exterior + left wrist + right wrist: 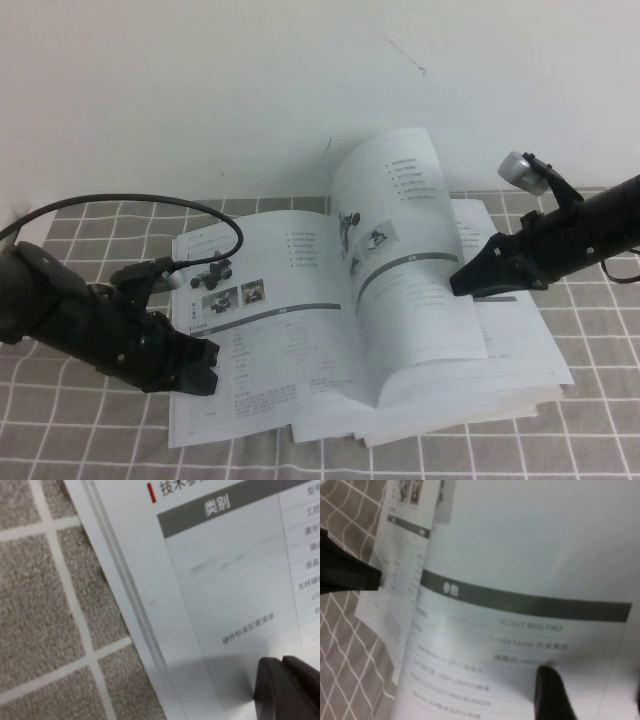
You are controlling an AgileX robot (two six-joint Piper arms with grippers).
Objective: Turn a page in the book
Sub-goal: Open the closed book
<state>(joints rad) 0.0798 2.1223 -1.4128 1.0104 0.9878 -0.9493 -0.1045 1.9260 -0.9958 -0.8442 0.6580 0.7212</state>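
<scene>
Left gripper (195, 365): fingers closed, resting on the lower left corner of the book's left-hand sheet.
Book (300, 350): lying open on the checked cloth (80, 440).
Page (405, 260): standing curled up from the spine, leaning over the right half.
Right gripper (472, 278): tips touching the page's right edge by the dark bar; cannot tell whether the fingers are parted or pinching.

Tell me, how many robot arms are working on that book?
2. The left gripper rests at the left edge of the book, fingers shut. The right gripper touches the lifted page on the right.
</scene>
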